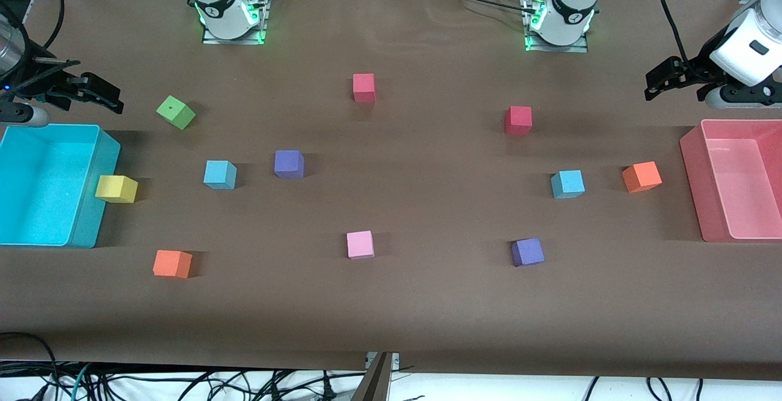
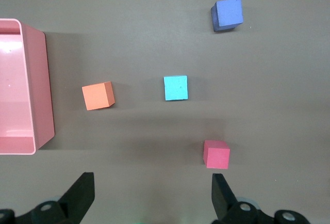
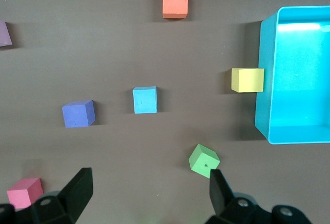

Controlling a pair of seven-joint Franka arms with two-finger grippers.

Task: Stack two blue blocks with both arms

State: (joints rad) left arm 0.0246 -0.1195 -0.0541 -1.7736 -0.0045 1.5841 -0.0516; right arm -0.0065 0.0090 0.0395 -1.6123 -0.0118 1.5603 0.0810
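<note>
Note: stacking not begun. Two blue blocks lie apart on table (image 1: 391, 315), neither lifted. Landmark: pink cube (image 1: 360, 244). First blue block (image 1: 219, 174) sits farther from front camera than pink cube, toward right arm's end. Second blue block (image 1: 567, 183) sits about level with pink cube, toward left arm's end. You have both pickups and placement left. Left gripper (image 1: 655, 80) hangs over pink bin (image 1: 690, 187) end, fingers spread wide, empty. Right gripper (image 1: 104, 94) hangs over cyan bin (image 1: 91, 217) end, fingers spread wide, touching nothing.
</note>
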